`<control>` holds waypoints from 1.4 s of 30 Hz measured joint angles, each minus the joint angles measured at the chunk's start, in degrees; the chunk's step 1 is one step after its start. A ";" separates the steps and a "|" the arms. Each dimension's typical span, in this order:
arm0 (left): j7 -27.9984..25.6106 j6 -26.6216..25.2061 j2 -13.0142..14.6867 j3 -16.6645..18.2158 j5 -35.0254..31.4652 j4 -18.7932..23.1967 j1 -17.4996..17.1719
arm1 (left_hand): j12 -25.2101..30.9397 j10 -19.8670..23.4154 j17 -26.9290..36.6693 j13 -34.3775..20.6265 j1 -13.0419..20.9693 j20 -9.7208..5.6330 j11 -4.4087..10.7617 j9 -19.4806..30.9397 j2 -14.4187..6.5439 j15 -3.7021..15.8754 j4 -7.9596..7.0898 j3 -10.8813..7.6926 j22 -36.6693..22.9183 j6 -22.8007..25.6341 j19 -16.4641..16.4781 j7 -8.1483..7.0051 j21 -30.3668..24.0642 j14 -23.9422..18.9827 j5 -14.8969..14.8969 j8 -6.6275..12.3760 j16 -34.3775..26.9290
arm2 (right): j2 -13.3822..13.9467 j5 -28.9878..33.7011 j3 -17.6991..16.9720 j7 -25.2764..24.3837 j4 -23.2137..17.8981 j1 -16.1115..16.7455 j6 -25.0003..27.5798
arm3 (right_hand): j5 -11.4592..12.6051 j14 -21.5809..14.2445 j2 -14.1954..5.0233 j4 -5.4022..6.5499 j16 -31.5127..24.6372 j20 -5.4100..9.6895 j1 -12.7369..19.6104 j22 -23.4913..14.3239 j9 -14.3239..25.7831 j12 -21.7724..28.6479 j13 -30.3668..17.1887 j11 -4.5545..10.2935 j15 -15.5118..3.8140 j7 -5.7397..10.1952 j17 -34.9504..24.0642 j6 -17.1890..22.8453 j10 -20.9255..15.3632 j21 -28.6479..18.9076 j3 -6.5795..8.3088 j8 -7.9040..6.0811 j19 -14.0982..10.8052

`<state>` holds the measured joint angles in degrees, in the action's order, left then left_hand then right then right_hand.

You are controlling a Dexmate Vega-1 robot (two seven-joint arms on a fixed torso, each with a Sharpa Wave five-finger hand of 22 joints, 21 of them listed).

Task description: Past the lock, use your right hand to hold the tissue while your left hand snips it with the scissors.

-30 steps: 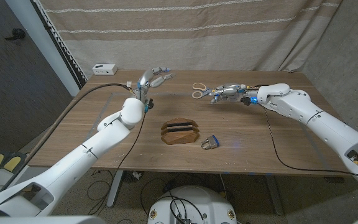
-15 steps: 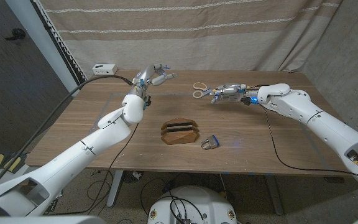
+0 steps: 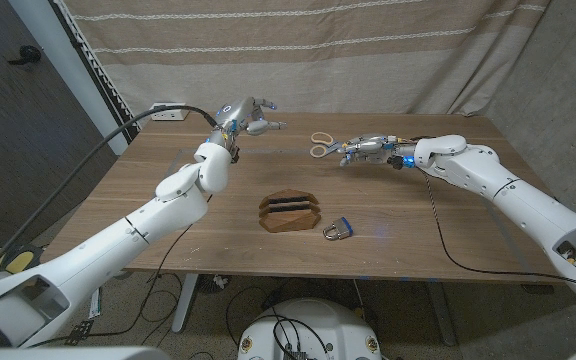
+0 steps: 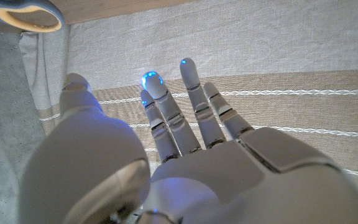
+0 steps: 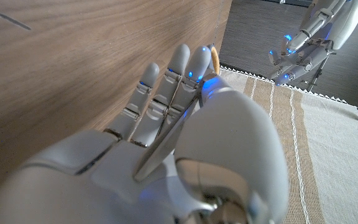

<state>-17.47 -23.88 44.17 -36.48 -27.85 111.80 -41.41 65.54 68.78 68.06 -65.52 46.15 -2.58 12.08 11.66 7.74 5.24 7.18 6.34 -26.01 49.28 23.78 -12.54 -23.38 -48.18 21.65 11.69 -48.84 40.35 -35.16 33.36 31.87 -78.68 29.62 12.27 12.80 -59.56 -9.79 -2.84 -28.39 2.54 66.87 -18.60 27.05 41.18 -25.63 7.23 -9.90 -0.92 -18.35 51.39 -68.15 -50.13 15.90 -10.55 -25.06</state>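
Observation:
My right hand (image 3: 371, 148) holds the scissors (image 3: 320, 146) low over the table's far middle, with their cream handles sticking out toward my left hand. In the right wrist view a metal blade of the scissors (image 5: 166, 146) lies between the thumb and the fingers of that hand (image 5: 185, 137). My left hand (image 3: 252, 115) is raised above the far edge of the table with its fingers spread and nothing in it. In the left wrist view its fingers (image 4: 185, 112) reach out against the striped curtain. The padlock (image 3: 338, 229) lies near the front middle. I see no tissue.
A wooden slotted holder (image 3: 290, 211) stands just left of the padlock. A small white box (image 3: 168, 110) sits at the far left corner. A striped curtain (image 3: 368, 50) hangs behind the table (image 3: 168, 240). My left hand (image 5: 309, 37) also appears in the right wrist view.
My left hand has turned, mostly in place. The right hand and the scissors have stayed in place.

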 measured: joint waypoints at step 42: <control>11.95 8.01 1.31 -2.99 -31.40 -0.27 7.79 | 25.39 12.33 2.90 -5.18 4.04 -1.02 0.10 -0.75 -2.09 6.34 -2.99 11.88 -22.13 10.81 13.47 0.37 -24.32 -19.19 2.51 -0.94 -41.03 | -1.71 -1.66 -0.56 0.87 2.55 -0.39 -0.58 | -0.34 0.00 -0.03 0.00 0.22 0.12 -0.03 1.07 -0.30 0.00 0.11 -0.01 0.00 0.00 -0.14 0.00 -0.01 -2.89 0.00 -0.04 1.13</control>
<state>-5.51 -15.87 45.48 -39.47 -59.25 111.53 -33.61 90.93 81.11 70.96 -70.70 50.19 -3.60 12.17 10.92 5.64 11.57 4.18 18.22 -48.13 60.09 37.26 -12.18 -47.70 -67.37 24.16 10.76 -89.87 38.64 -36.82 32.80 32.74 -76.13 29.23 11.69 12.46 -59.56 -9.82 -2.83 -28.16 2.66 66.84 -17.53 26.75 41.17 -25.52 7.22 -9.90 -0.92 -18.49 51.39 -68.15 -53.02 15.90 -10.59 -23.93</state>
